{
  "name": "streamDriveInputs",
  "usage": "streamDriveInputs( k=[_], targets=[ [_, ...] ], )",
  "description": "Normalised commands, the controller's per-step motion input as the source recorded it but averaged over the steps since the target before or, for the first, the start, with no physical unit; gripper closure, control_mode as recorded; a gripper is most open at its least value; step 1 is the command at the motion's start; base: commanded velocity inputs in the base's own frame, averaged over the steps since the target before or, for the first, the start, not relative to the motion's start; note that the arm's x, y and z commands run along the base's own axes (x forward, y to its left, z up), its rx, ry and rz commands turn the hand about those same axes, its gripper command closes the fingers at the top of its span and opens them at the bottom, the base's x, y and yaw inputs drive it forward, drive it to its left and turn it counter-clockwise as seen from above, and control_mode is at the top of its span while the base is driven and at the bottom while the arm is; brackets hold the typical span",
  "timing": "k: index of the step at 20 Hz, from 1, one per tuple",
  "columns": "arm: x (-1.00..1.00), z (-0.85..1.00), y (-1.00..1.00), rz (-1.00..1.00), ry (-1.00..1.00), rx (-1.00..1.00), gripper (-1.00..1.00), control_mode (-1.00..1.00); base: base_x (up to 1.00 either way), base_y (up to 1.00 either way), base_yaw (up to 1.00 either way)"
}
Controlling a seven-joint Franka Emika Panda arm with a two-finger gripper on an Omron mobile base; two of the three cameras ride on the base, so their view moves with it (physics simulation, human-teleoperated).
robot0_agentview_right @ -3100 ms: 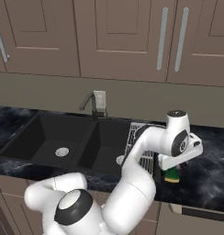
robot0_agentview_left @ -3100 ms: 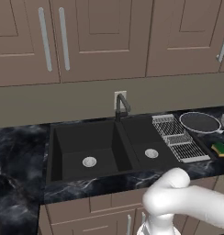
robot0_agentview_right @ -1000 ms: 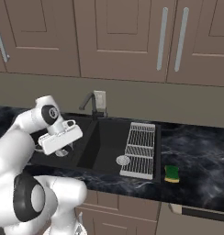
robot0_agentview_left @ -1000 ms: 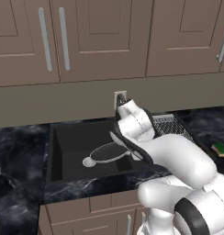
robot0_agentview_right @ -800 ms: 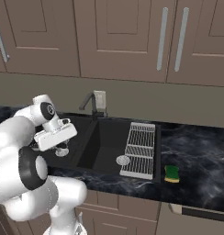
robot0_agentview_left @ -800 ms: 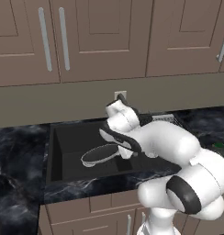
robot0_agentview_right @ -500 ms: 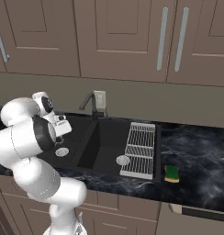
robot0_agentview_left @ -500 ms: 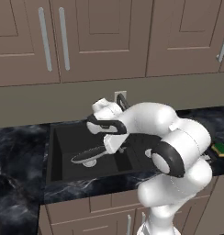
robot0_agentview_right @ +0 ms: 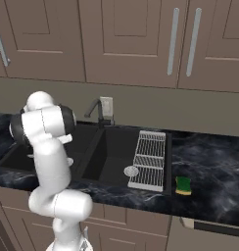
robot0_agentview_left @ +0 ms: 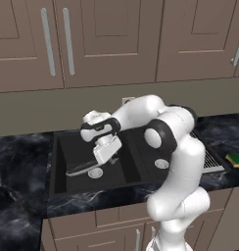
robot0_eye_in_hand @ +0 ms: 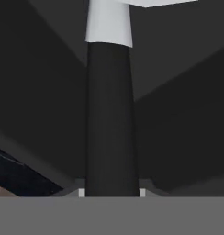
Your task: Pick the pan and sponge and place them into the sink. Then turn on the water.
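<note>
The gripper [robot0_agentview_left: 105, 156] is clenched on the pan [robot0_agentview_left: 86, 168] by its black handle, low inside the left bowl of the sink [robot0_agentview_left: 60, 162]. The pan's long axis slants toward the lower left, over the drain [robot0_agentview_left: 95, 172], with open basin around it. The sponge [robot0_agentview_left: 235, 159] lies at right on the surface [robot0_agentview_left: 23, 196].

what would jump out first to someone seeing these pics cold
First the white arm bent down over the black sink, its gripper shut on the handle of the pan, which hangs tilted just over the left basin's drain. In the hand view that black handle runs straight up the middle. Next the sponge, a bright yellow and green spot on the dark counter right of the dish rack.
</note>
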Motion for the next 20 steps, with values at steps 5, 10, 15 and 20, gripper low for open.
streamDriveInputs(
  k=[5, 10, 15, 20],
  targets=[
    [0.66, -0.59, 0.29, 0.00, 0.00, 0.00, 1.00, -1.00, 0.00, 0.00, 0.00],
    [0.66, -0.57, 0.25, 0.00, 0.00, 0.00, 1.00, -1.00, 0.00, 0.00, 0.00],
    [0.43, -0.67, 0.11, 0.00, 0.00, 0.00, 1.00, -1.00, 0.00, 0.00, 0.00],
    [0.21, -0.74, 0.10, 0.00, 0.00, 0.00, 1.00, -1.00, 0.00, 0.00, 0.00]
  ],
)
